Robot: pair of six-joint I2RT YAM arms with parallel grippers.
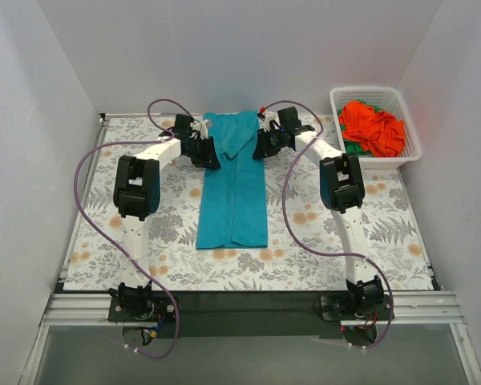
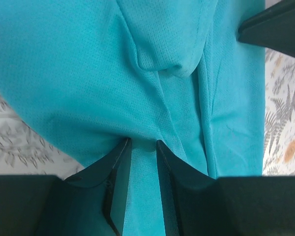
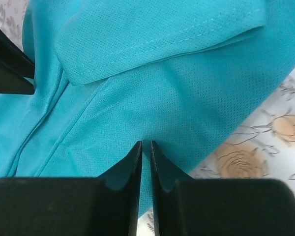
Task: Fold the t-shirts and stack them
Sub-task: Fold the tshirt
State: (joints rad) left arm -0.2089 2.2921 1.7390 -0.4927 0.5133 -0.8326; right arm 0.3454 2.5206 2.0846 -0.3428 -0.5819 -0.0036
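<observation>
The soft teal-blue cloth t-shirt (image 1: 232, 200) lies flat on the flowery table (image 1: 168, 233), folded into one long strip. The strip runs straight from the near side to the far side. Its wider end, with a folded sleeve, points away from the arms.

Both arms are at that far end, equally near. The left end effector (image 2: 141, 143) is on the left edge and the right end effector (image 3: 145, 143) on the right edge. Each is nearly closed, resting on teal cloth.

I think the far end should come toward the near end next, along the strip.

A bright orange-red t-shirt (image 1: 373, 128) sits in the white plastic basket (image 1: 413, 152), well apart.
</observation>
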